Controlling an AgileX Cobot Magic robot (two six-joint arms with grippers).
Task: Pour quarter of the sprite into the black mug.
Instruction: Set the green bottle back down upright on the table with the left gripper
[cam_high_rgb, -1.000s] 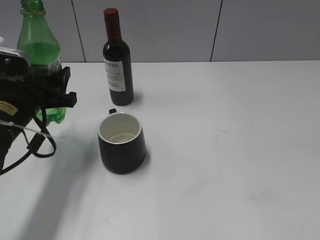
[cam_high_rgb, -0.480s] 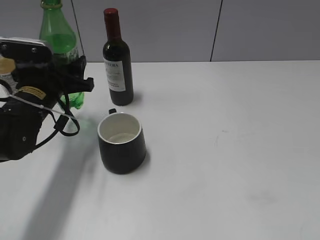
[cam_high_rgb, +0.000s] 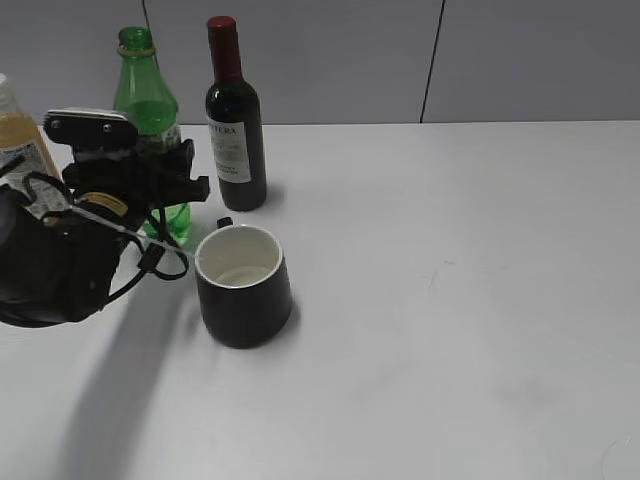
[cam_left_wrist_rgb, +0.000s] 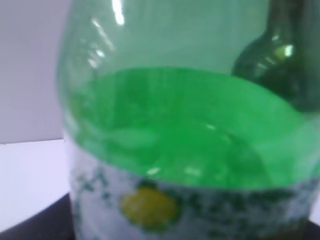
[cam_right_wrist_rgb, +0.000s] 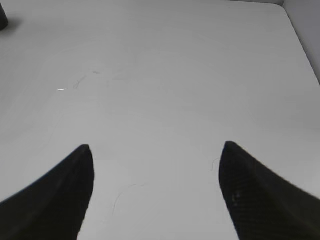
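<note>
One sprite bottle (cam_high_rgb: 150, 130) stood upright in the upper left of the exterior view, clamped around its label band by the left gripper (cam_high_rgb: 150, 175). In the left wrist view the sprite (cam_left_wrist_rgb: 190, 140) filled nearly the whole frame, its liquid level sitting just above the label. Just right of it stood a dark wine bottle (cam_high_rgb: 235, 120), and the black mug (cam_high_rgb: 243, 285) sat near, lower right of the gripper, its opening facing up. An orange juice bottle (cam_high_rgb: 20, 150) showed at the far left edge. White table (cam_high_rgb: 460, 300) lay bare across the right of the frame. The right gripper (cam_right_wrist_rgb: 155, 195) hung over the table (cam_right_wrist_rgb: 160, 75) with its fingers spread apart.
</note>
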